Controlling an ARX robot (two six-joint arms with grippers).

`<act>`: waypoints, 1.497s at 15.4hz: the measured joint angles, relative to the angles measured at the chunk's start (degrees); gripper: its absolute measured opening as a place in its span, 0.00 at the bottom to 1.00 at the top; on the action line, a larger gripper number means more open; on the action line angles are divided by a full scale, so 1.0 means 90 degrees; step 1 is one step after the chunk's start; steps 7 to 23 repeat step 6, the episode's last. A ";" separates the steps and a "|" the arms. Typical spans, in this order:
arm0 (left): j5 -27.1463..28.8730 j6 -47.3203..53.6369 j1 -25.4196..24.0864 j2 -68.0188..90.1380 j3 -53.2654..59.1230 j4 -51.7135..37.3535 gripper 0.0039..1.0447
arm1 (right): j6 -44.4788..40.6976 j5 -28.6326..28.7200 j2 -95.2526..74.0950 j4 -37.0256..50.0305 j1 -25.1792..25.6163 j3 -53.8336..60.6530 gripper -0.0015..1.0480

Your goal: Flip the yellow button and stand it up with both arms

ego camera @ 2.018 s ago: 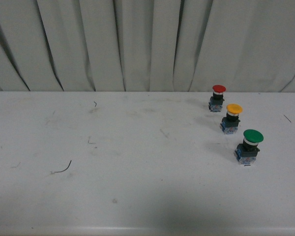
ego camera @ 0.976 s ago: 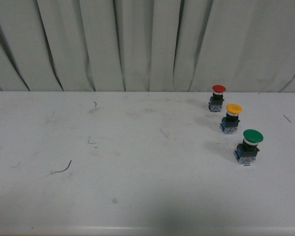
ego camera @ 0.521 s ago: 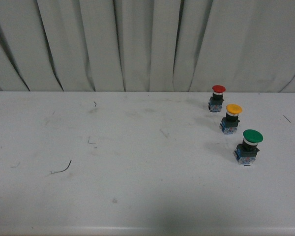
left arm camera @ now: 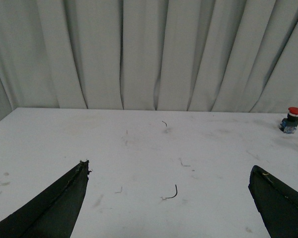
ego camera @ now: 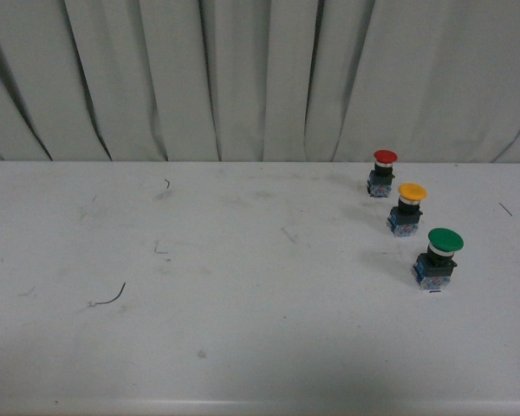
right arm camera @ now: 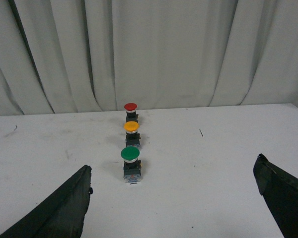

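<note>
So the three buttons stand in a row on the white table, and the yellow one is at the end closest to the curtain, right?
Not quite. The round red-capped button is at the curtain end. The yellow-capped push-button stands in the middle, between it and the larger green-capped button. All three stand in a row on the white table, as the front view shows.

Three push-buttons stand upright in a slanted row on the table point(ego camera: 243, 347), at its right side. The yellow button point(ego camera: 407, 209) is in the middle, one button point(ego camera: 383, 172) farther and slightly left, another point(ego camera: 438, 258) nearer and right.
</note>
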State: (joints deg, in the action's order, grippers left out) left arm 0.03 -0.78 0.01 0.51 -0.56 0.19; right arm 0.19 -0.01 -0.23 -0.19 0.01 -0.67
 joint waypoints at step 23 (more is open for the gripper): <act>0.0000 0.0000 0.0000 0.0000 0.0002 0.0000 0.94 | -0.0002 0.0000 0.0000 0.0000 0.0000 0.0000 0.94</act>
